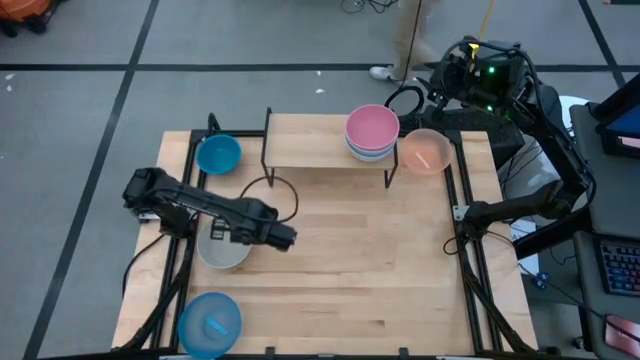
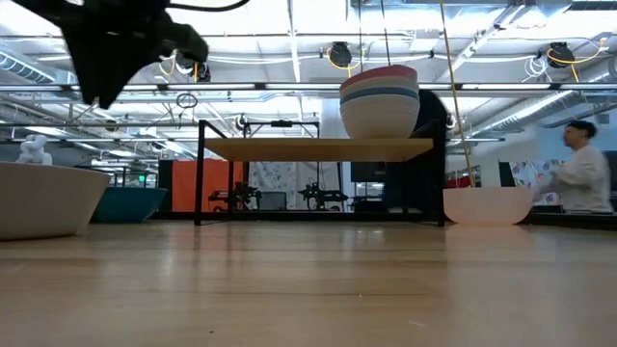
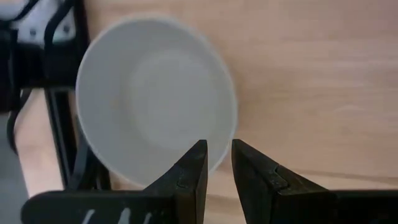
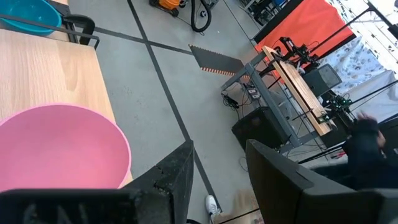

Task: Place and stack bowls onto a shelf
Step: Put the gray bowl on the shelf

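Note:
A stack of nested bowls (image 1: 372, 131), pink uppermost, stands on the right end of the shelf (image 1: 310, 140). On the table rest a peach bowl (image 1: 426, 152) right of the shelf, a blue bowl (image 1: 218, 154) left of it, a grey-beige bowl (image 1: 222, 250) and a light blue bowl (image 1: 210, 322) at the near left corner. My left gripper (image 3: 219, 163) hovers above the grey-beige bowl's (image 3: 155, 99) rim, narrowly open and raised off the table (image 2: 135, 48). My right gripper (image 4: 217, 180) is open, held high beyond the shelf's far right, with the pink bowl (image 4: 59, 149) below it.
A black cable loop (image 1: 270, 196) hangs in the air by my left gripper. Black frame rails run along the table's left (image 1: 180, 260) and right (image 1: 470, 250) edges. Bare wood (image 1: 370, 270) spreads across the middle and near right. A person (image 2: 583, 175) stands in the room behind.

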`<state>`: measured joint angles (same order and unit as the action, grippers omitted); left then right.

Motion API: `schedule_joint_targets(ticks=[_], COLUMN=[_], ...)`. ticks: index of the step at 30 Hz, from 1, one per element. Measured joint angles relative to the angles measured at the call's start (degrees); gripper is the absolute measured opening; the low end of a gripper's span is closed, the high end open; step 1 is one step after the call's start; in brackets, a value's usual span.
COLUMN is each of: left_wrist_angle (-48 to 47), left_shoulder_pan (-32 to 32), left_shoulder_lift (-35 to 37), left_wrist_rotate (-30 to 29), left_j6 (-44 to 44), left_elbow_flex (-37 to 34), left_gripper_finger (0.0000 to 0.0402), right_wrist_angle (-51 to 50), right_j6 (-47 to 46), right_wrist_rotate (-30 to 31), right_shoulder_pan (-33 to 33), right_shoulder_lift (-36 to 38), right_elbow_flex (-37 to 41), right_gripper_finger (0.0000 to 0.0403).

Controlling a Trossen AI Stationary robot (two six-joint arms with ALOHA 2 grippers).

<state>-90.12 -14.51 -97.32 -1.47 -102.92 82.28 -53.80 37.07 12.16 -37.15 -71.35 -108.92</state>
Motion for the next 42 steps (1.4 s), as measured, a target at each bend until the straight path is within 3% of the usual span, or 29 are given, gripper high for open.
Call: schedule_joint_targets(ticks=[6, 20, 27, 42], left_wrist_angle=[4.7, 12.6, 21.8, 20.4], left_shoulder_pan=[-2.3, -3.1, -3.1, -3.2], left_shoulder_lift=[0.0, 0.0, 0.0, 0.0], left_wrist_rotate=[1.9, 1.6, 1.5, 0.8], left_j6=[-4.2, -5.4, -3.6, 0.7], left_elbow_flex=[-3.5, -11.3, -15.5, -18.9], left_gripper_finger=[0.0078, 0.0078, 0.0078, 0.0078], right_wrist_angle=[0.0, 0.0, 0.0, 0.0], right_j6=[0.0, 0.0, 0.0, 0.0], right_wrist_rotate=[0.0, 0.0, 0.0, 0.0], right_shoulder_pan=[0.0, 0.0, 0.0, 0.0], right_shoulder_lift=[0.0, 0.0, 0.0, 0.0], right_elbow_flex=[0.0, 0.0, 0.0, 0.0], right_gripper_finger=[0.0141, 0.0141, 0.0141, 0.0141])
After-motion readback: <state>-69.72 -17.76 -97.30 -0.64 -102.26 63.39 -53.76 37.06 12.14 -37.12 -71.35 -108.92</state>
